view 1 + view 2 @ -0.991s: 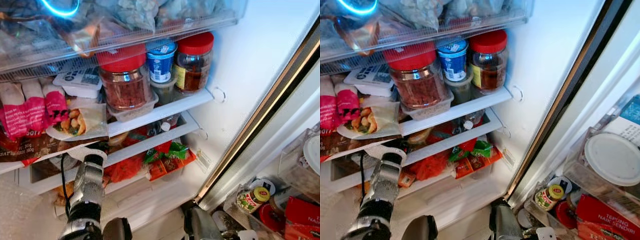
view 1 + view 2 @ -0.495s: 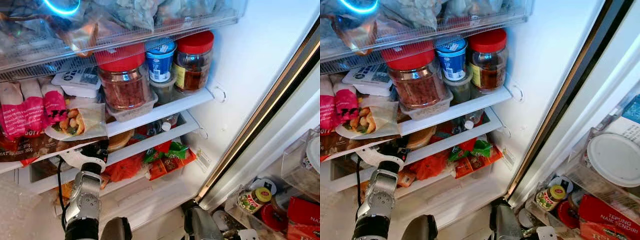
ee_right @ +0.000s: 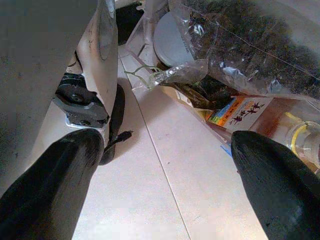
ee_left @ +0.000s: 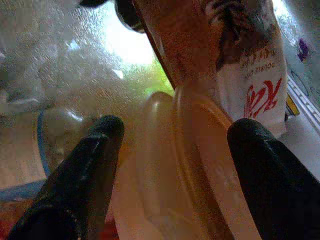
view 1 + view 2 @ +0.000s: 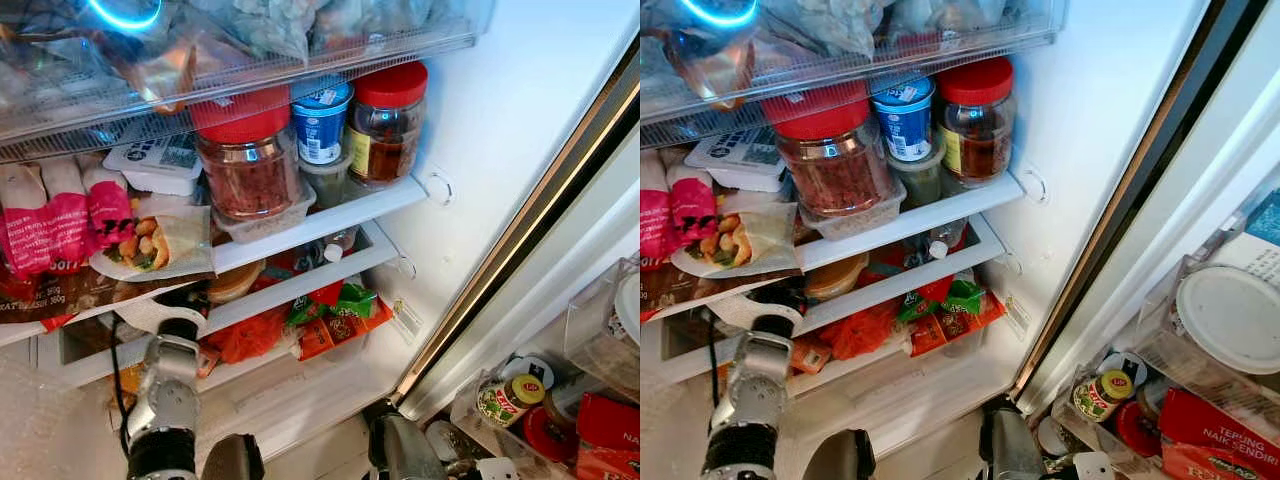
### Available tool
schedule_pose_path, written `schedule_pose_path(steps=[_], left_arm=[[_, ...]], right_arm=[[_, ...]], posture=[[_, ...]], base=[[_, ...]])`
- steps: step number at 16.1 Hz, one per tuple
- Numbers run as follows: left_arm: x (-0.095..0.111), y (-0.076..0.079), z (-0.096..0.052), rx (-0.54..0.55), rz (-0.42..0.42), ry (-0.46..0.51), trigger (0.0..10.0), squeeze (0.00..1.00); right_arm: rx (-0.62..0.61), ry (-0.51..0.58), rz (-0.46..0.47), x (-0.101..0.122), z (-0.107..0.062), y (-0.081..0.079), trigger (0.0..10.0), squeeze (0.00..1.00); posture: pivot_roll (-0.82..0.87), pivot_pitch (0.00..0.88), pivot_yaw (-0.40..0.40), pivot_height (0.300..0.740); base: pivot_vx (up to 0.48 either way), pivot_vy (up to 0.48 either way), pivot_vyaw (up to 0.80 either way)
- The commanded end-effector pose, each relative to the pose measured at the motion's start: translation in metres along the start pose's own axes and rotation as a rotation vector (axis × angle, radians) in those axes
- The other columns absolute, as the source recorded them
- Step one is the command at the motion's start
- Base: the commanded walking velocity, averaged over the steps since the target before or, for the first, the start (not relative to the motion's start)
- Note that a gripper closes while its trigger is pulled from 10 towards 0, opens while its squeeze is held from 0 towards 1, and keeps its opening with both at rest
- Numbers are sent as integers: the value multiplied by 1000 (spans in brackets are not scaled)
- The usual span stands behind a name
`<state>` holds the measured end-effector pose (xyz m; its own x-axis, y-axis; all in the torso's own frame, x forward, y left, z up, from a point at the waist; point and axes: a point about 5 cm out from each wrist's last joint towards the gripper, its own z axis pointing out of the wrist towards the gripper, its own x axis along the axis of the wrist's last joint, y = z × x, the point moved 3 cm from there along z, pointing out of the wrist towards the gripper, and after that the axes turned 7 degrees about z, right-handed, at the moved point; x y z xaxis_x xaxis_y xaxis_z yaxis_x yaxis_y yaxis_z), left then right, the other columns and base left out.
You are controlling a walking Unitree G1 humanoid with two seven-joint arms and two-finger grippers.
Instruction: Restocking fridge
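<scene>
The left arm (image 5: 160,400) has pulled back a little from the lower shelf since a second ago; then its wrist reached up under the wrap, and now it sits lower and nearer the camera. A round, tan-lidded tub (image 5: 232,281) is in sight on that shelf, lying in the gap under the shelf edge. I judge that the tub has just been set down and the arm is withdrawing, so this item looks stocked.

In the left wrist view the left gripper (image 4: 175,150) has its fingers (image 4: 87,175) spread wide to either side of the tub's lid, not pinching it. The right gripper (image 3: 160,175) hangs idle over a tiled floor (image 3: 165,200), fingers spread, holding nothing.

Nearest the camera, door-side goods include a yellow-capped jar (image 5: 505,398) with a red and green label too small to read, and a red packet (image 5: 1215,440) printed "TEPUNG" and "SENDIRI".

Further in, green and orange snack packets (image 5: 335,315) fill the lower shelf. Above stand a wrap (image 5: 150,245), pink packets (image 5: 70,230), two red-lidded jars (image 5: 245,160) and a blue yoghurt cup (image 5: 322,120); their print is illegible.
</scene>
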<state>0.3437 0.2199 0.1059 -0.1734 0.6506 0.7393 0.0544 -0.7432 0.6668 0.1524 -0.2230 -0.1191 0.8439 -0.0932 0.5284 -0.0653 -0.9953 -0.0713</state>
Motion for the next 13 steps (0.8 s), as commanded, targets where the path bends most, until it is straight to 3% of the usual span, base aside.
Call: schedule_pose_path(steps=[1,2,3,4,6,7,13], left_arm=[[2,0,-1,4,-17,-1,10000,0],[2,1,-1,-4,-18,1,10000,75],[2,2,-2,-6,-24,-3,10000,827],[2,3,-2,-6,-27,-7,10000,847],[0,7,-6,-38,-11,-24,10000,702],[-1,9,-9,-53,10,-31,10000,0],[2,4,-19,-47,17,-32,10000,0]], right_arm=[[10,0,12,-2,0,-2,10000,0],[10,0,13,-2,0,-2,10000,0],[10,0,13,-2,0,-2,10000,0],[10,0,13,-2,0,-2,10000,0],[10,0,12,-2,0,-2,10000,0],[10,0,13,-2,0,-2,10000,0],[4,3,17,-3,0,-2,10000,0]], posture=[[-86,134,-24,612],[-87,134,-24,612],[-87,134,-24,612],[-87,133,-24,612],[-89,133,-23,612],[-89,133,-23,612],[-86,134,-22,612]], base=[[0,0,0],[0,0,0],[0,0,0],[0,0,0],[0,0,0],[0,0,0],[0,0,0]])
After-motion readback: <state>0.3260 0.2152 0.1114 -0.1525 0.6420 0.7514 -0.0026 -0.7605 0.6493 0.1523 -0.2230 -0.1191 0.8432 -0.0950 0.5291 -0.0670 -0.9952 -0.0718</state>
